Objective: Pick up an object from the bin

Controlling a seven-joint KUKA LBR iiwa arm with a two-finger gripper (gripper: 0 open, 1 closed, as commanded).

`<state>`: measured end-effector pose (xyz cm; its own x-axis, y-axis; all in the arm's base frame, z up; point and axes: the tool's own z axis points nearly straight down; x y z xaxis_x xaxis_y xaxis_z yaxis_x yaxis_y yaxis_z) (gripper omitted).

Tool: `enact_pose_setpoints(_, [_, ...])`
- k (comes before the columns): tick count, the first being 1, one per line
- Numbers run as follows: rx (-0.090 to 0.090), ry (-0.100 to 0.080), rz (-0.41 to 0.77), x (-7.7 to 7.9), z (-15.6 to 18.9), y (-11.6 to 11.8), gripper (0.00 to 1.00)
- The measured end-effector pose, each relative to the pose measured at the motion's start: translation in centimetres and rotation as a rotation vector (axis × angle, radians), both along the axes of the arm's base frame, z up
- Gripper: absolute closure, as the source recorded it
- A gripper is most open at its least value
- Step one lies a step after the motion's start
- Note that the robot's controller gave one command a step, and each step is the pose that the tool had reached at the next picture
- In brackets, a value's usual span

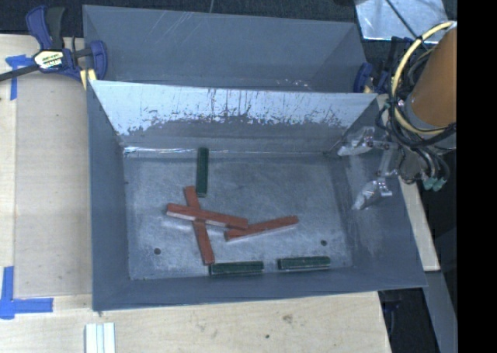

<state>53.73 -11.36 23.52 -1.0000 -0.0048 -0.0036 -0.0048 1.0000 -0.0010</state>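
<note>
Grey metal bin [233, 49], sloped walls, flat floor scuffed pale; contents reach from the top edge of the floor to its bottom edge, and the upper right of the floor is bare.

Pincer [365, 171]: at the middle right of the frame, over the bin's right sloped wall and off the floor. Its two metal fingers appear to stand apart, one above the other in the frame. Nothing is between them; it grips nothing.

Governing relation: every pickable thing lies to the left of the pincer and, except for the upright green stick, lower in the frame. Nearest are the slanted red-brown stick [262, 227], whose right end points toward the pincer, and the right green stick [304, 264] along the floor's bottom edge. Both have their long axis roughly left to right in the frame.

Count, red-brown sticks: three. The slanted one above, a long red-brown stick [233, 221] lying left to right, and a steep red-brown stick [203, 243] crossing it; the three touch or overlap in one loose cluster.

Count, green sticks: three. The right one, a left green stick [236, 268] beside it on the same line, and an upright green stick [202, 171] above the cluster, running top to bottom
</note>
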Motion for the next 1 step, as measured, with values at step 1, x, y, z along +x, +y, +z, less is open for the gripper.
enact_pose_setpoints(1, [0.0,0.0,0.0,0.0,0.0,0.0,0.0])
